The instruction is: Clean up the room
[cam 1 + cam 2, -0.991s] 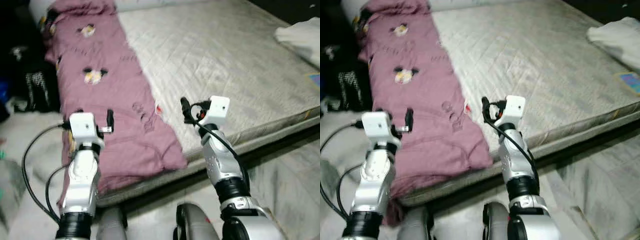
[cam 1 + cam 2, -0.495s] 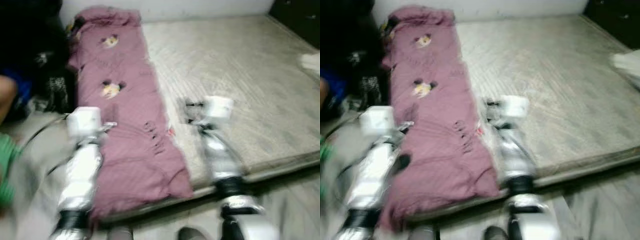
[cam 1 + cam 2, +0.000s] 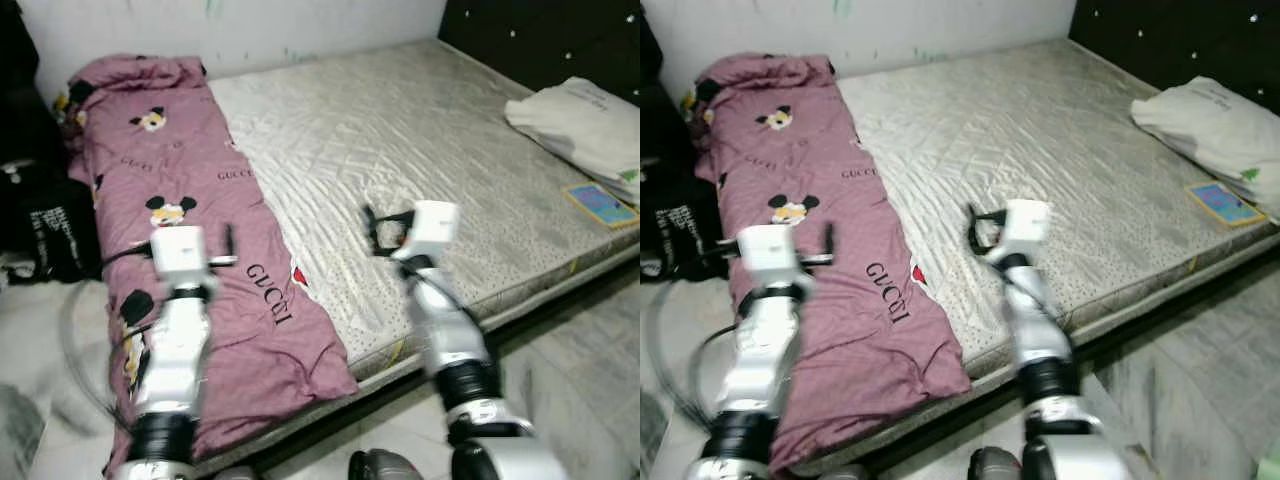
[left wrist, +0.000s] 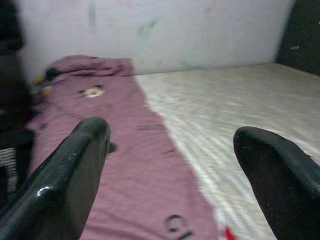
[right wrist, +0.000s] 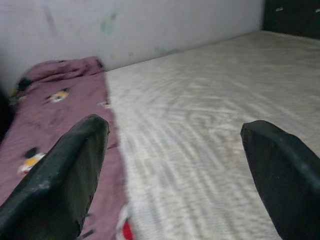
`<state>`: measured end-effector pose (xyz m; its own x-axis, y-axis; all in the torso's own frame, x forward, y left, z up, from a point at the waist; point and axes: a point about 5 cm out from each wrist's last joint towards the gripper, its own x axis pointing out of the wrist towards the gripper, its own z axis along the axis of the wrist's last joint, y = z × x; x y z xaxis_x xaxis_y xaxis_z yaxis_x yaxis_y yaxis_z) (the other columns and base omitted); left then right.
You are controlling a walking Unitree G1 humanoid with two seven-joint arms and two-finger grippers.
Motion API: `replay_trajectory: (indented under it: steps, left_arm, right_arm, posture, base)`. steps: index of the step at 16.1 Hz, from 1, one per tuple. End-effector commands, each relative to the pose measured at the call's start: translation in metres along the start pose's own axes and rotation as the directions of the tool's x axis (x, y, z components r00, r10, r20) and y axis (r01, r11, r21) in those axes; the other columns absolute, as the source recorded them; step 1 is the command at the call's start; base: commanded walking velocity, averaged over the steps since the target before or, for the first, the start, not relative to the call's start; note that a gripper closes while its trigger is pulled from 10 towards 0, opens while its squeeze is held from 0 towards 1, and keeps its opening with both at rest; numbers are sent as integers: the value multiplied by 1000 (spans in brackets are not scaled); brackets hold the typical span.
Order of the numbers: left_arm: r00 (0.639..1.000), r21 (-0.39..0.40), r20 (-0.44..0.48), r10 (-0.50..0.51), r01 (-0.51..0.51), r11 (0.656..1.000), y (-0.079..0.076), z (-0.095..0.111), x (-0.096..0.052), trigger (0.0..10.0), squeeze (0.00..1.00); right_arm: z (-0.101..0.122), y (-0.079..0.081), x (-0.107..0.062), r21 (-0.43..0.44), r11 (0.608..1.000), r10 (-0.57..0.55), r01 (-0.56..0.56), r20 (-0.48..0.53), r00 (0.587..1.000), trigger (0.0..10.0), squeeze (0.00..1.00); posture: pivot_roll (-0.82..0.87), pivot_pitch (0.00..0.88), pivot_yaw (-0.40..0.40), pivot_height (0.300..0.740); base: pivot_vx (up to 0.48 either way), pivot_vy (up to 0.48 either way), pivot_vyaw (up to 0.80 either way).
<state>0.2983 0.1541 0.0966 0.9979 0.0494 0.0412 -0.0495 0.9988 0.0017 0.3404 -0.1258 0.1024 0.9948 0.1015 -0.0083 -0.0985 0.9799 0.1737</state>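
- A purple blanket [image 3: 190, 210] with cartoon-mouse prints and lettering lies in a long strip along the left side of the bed [image 3: 400, 150], its far end bunched by the wall.
- The left pincer [image 4: 170, 165] is held above the blanket, fingers spread wide, holding nothing.
- The right pincer [image 5: 175, 165] is held over the bare grey mattress just beside the blanket's edge, fingers wide apart and empty.
- A white pillow [image 3: 585, 125] and a small colourful book [image 3: 600, 203] sit at the bed's far right.
- Dark bags [image 3: 45, 225] stand on the floor left of the bed.

Mauve cartoon-mouse blanket [image 3: 190, 230], grey mattress [image 3: 400, 150]
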Motion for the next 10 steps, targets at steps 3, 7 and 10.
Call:
replay_trajectory:
  steps: [3, 7, 10]
  left_arm:
    - [1000, 15, 4, 12, -12, 1000, 5, 0, 1, 10000, 0]
    - [1000, 25, 16, 5, -5, 1000, 3, 3, 2, 10000, 0]
    - [1000, 16, 12, 12, -13, 1000, 4, 2, 3, 10000, 0]
  right_arm:
    - [3, 6, 0, -18, 1000, 16, -15, 17, 1000, 10000, 0]
    - [5, 7, 1, -63, 997, 41, -40, 23, 999, 10000, 0]
    - [5, 10, 2, -30, 998, 49, -48, 22, 999, 10000, 0]
  posture:
    - [-45, 0, 2, 740]
    - [-47, 0, 1, 740]
    - [-45, 0, -3, 740]
  base:
    - [0, 0, 0]
    - [0, 0, 0]
    - [0, 0, 0]
